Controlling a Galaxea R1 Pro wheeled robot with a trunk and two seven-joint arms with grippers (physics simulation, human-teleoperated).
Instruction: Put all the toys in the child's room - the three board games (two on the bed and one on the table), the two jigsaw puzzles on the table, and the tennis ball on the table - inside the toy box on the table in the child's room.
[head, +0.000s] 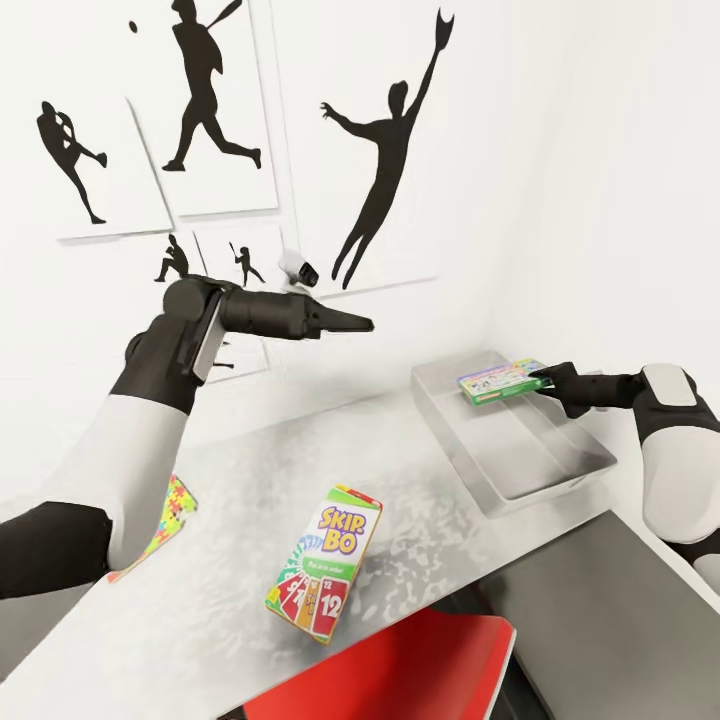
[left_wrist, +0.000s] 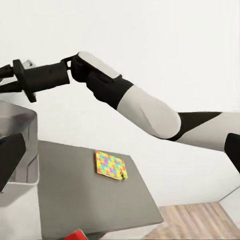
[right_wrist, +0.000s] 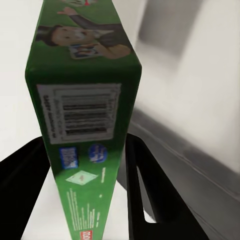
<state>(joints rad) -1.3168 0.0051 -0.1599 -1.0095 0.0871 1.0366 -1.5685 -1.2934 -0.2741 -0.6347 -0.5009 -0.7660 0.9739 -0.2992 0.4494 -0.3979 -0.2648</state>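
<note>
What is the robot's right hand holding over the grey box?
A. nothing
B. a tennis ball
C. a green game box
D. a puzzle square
C: the right gripper is shut on the green-edged game box, held over the grey toy box.

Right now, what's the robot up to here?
The right hand is shut on a green-edged printed game box, holding it over the light grey tray-like toy box on the pale mottled desk. The left hand hangs in the air above the desk, holding nothing. A white-green-red SKIP-BO box and a multicoloured jigsaw square lie on the desk.
</note>
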